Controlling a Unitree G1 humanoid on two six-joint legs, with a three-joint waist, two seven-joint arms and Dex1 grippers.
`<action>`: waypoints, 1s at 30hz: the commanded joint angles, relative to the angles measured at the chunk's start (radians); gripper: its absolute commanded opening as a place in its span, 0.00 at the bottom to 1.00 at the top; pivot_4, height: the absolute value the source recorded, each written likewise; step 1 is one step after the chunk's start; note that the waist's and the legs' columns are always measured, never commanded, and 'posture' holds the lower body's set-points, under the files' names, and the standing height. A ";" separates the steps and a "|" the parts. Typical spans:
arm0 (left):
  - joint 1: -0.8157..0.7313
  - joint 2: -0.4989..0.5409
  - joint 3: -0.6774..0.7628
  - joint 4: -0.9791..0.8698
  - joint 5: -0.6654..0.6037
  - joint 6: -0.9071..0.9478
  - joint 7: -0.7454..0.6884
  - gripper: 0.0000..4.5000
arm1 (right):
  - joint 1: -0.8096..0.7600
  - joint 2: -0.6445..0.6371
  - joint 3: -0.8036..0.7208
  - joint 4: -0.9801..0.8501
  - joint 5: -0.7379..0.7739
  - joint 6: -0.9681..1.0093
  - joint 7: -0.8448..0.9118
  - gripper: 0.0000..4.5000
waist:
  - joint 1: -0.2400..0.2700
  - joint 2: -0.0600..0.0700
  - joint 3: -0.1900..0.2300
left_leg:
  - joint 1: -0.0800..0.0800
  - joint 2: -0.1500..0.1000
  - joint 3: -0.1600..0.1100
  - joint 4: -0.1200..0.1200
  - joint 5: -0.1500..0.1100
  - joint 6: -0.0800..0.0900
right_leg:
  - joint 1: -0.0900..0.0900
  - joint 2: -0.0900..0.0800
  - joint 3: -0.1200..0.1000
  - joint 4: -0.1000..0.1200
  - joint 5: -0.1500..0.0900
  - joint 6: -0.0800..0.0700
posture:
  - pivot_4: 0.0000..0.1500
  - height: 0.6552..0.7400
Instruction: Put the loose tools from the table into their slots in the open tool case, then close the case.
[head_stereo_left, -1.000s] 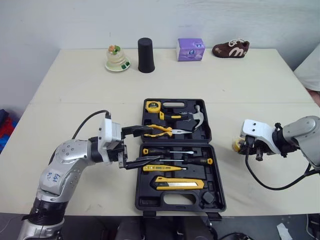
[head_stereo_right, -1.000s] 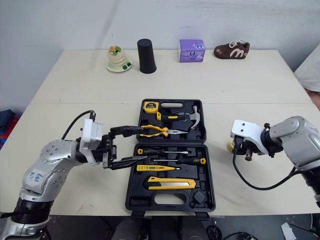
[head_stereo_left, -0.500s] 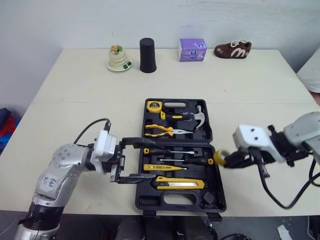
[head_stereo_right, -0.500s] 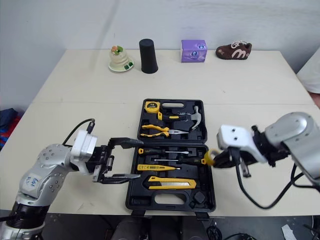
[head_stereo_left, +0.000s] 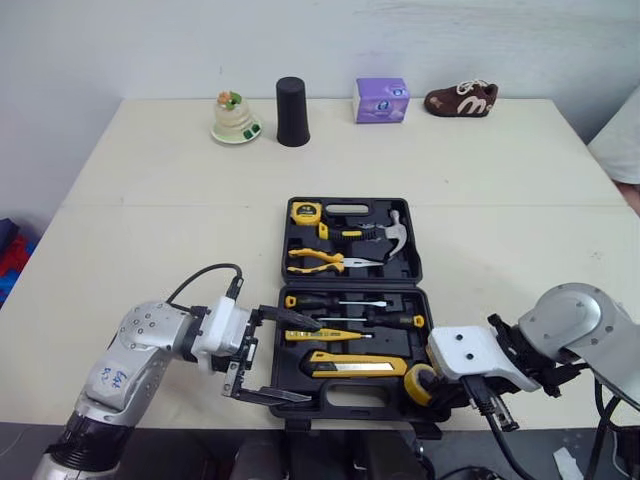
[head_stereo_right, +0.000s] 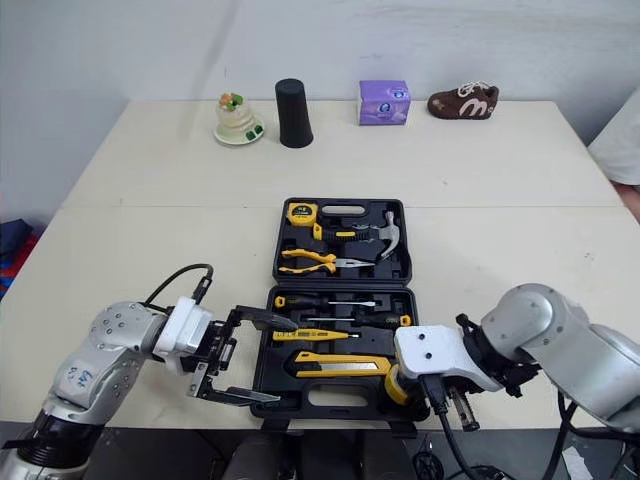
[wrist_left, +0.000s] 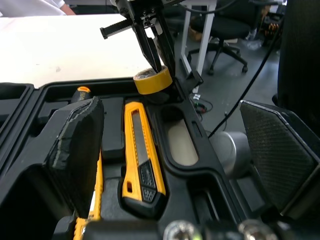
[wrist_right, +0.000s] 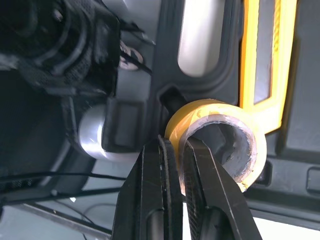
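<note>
The black tool case (head_stereo_left: 282, 300) lies open mid-table. Its far half holds a tape measure, pliers and a hammer. The near half holds screwdrivers and a yellow utility knife (head_stereo_left: 358, 365). My right gripper (head_stereo_left: 432, 388) is shut on the rim of a yellow tape roll (head_stereo_left: 417, 382), which hangs over the case's front right corner beside the knife's tip. The right wrist view shows both fingers pinching the roll's (wrist_right: 200, 107) wall. My left gripper (head_stereo_left: 313, 362) stands open at the case's front left, its fingers reaching over the near half with nothing between them.
Along the table's far edge stand a small ornament on a plate (head_stereo_left: 236, 116), a black cup (head_stereo_left: 292, 111), a purple box (head_stereo_left: 382, 99) and a brown shoe (head_stereo_left: 461, 98). A person's white sleeve (head_stereo_left: 620, 140) shows at the right. The case's front sits close to the table's near edge.
My right gripper carried the tape roll from the table right of the case to its front right corner. My left gripper slid toward the front along the case's left side, still open.
</note>
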 joint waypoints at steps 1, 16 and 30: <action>-0.019 0.003 0.014 0.005 0.000 -0.012 0.003 1.00 | 0.027 -0.022 0.014 -0.001 -0.042 -0.021 -0.009 0.01 | 0.000 -0.001 -0.001 | 0.000 0.000 0.000 0.000 0.000 0.000 | 0.000 0.000 0.000 0.000 0.000 0.000 | 1.00 1.00; 0.002 -0.003 -0.004 -0.021 0.008 0.003 0.040 1.00 | 0.006 0.032 0.069 0.010 -0.092 -0.031 -0.023 0.10 | -0.004 -0.004 -0.001 | 0.000 0.001 0.000 0.003 -0.001 0.002 | 0.001 0.000 0.000 0.001 0.000 0.000 | 1.00 1.00; -0.002 0.041 0.015 -0.006 -0.017 0.081 0.026 1.00 | 0.213 0.095 -0.406 0.098 0.366 -0.129 0.152 0.36 | 0.001 -0.007 0.001 | 0.000 0.001 -0.001 0.003 -0.002 0.004 | 0.002 0.000 0.000 0.001 0.000 0.000 | 1.00 1.00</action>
